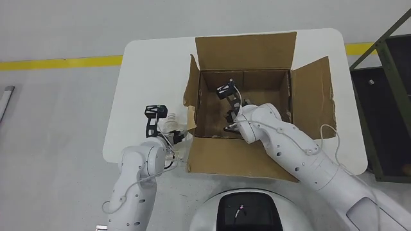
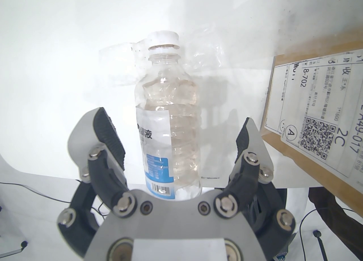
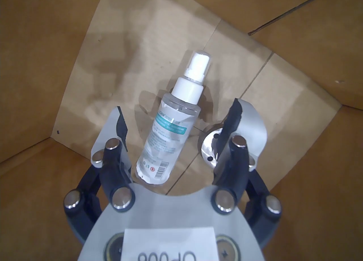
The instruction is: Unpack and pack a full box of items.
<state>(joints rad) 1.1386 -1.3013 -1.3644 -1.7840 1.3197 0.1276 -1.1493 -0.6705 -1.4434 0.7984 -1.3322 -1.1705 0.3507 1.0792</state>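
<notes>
Left gripper (image 2: 175, 127): jaws stood wide open, holding nothing. Its 2 black ribbed pads (image 2: 110, 134) flanked a clear plastic bottle (image 2: 167, 120) with white cap and blue-and-white label, gaps on both sides. The bottle lay on the white table (image 2: 56, 46) at 9 o'clock of the brown cardboard box (image 1: 247, 51), just outside its wall. Crumpled clear film (image 2: 204, 58) lay beyond the cap. A white shipping label (image 2: 317, 120) was on the box's outer face.

Right gripper (image 3: 178, 110): down inside the box, jaws wide open, gripping nothing. A clear spray bottle (image 3: 167, 137), white pump, teal label, lay on the box floor between the fingers, untouched. A small shiny metal disc (image 3: 208, 147) sat just beside 1 finger, partly hidden.
</notes>
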